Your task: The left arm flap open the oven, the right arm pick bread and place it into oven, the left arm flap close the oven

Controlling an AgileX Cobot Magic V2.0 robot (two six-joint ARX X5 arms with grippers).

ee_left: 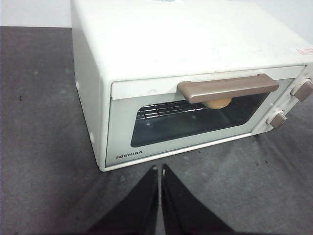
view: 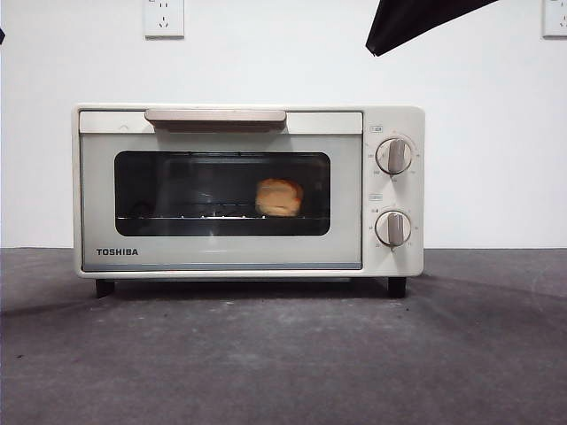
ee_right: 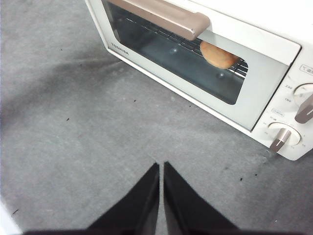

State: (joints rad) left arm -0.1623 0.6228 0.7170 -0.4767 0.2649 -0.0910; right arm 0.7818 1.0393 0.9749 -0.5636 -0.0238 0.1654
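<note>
Sitting inside the shut oven [view: 248,190], bread [view: 279,197] on rack, both end effectors [ee_left: 160,169] [ee_right: 161,165] clenched, empty, well apart.

I read this as a lab test bench, not a kitchen: a bare white wall [view: 283,62] with two sockets [view: 164,17], a plain grey mat [view: 283,354], and one oven [view: 248,190] standing alone.

Cream oven [view: 248,190] shut; golden bread [view: 279,197] on its rack.
</note>
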